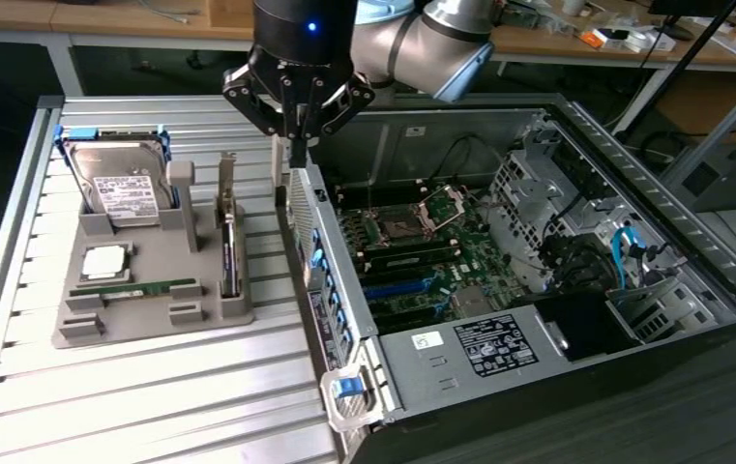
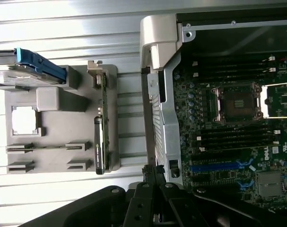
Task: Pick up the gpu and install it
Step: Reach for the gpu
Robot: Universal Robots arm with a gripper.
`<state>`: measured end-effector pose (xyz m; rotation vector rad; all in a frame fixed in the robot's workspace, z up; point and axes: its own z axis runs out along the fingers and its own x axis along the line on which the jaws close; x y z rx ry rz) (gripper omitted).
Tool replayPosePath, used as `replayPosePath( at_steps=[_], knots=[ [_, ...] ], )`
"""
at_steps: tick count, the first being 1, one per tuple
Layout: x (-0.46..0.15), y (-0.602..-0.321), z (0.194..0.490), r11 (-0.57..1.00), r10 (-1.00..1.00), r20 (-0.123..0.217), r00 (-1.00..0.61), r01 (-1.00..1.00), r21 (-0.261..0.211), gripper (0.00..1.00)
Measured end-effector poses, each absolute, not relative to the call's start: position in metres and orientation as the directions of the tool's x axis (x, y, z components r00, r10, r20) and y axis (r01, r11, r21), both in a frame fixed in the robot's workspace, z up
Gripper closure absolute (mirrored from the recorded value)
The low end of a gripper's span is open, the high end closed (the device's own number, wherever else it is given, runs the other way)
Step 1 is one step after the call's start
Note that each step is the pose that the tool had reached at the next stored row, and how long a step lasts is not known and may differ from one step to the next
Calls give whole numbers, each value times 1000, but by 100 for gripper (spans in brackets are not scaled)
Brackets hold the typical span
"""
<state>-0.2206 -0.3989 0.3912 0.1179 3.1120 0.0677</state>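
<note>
While the gpu [image 1: 228, 253] stands in its holder [image 1: 148, 311], clenched empty jaws hover beside it, apart.

A hard drive [image 1: 123, 188], a processor chip [image 1: 103, 261] and a memory stick [image 1: 135, 287] sat in a gray holder [image 1: 148, 314] beside the open computer case [image 1: 394, 135].

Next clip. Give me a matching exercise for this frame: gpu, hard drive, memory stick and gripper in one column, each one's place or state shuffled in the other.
1 gpu
2 hard drive
3 memory stick
4 gripper

A standing on its long edge in the grey holder's slots
B shut, above the wall of the computer case
C standing on edge, at the holder's side nearest the case
D upright in a blue frame

Pairs: 1-C, 2-D, 3-A, 4-B
</note>
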Motion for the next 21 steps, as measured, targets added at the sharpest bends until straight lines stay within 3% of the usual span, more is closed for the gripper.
replayPosePath(
  at_steps=[21],
  knots=[
    [-237,-399,391,996,76,-25,-997,75,44,89]
  ],
)
